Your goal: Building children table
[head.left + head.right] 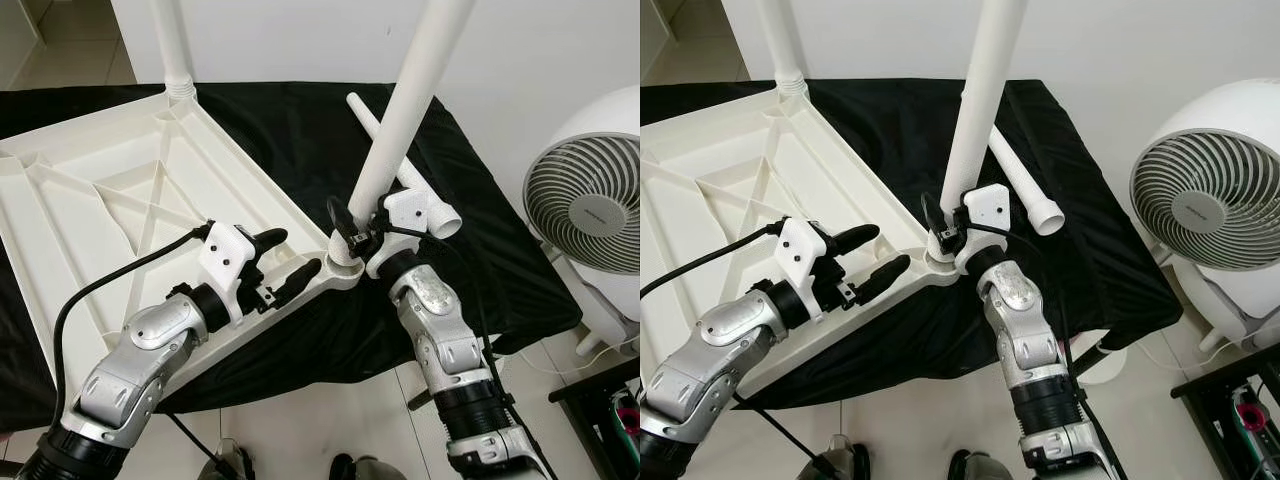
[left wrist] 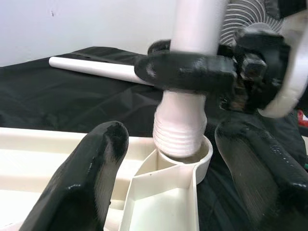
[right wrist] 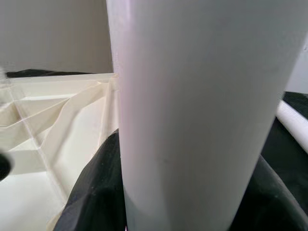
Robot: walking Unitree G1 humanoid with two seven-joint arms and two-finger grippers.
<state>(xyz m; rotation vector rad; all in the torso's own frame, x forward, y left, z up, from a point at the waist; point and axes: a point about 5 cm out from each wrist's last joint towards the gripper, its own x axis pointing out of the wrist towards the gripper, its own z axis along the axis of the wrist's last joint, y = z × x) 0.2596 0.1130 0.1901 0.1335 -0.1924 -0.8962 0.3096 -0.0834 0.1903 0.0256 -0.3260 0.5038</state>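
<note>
The white table top [image 1: 100, 190] lies upside down on a black cloth. A white leg [image 1: 400, 130] stands tilted in the near right corner socket [image 2: 185, 159], its threaded end [image 2: 180, 127] partly above the rim. My right gripper [image 1: 352, 232] is shut on this leg just above the socket; its fingers [image 2: 192, 70] wrap the tube. My left gripper [image 1: 290, 258] is open beside that corner, over the table's near edge, and holds nothing. Another leg [image 1: 172, 45] stands in the far corner. A loose leg [image 1: 1025, 185] lies on the cloth behind the held one.
A white fan [image 1: 585, 205] stands on the floor at the right, close to the cloth's edge [image 1: 540, 300]. A dark rack [image 1: 610, 400] sits at the lower right. A black cable [image 1: 110, 280] runs over the table top to my left wrist.
</note>
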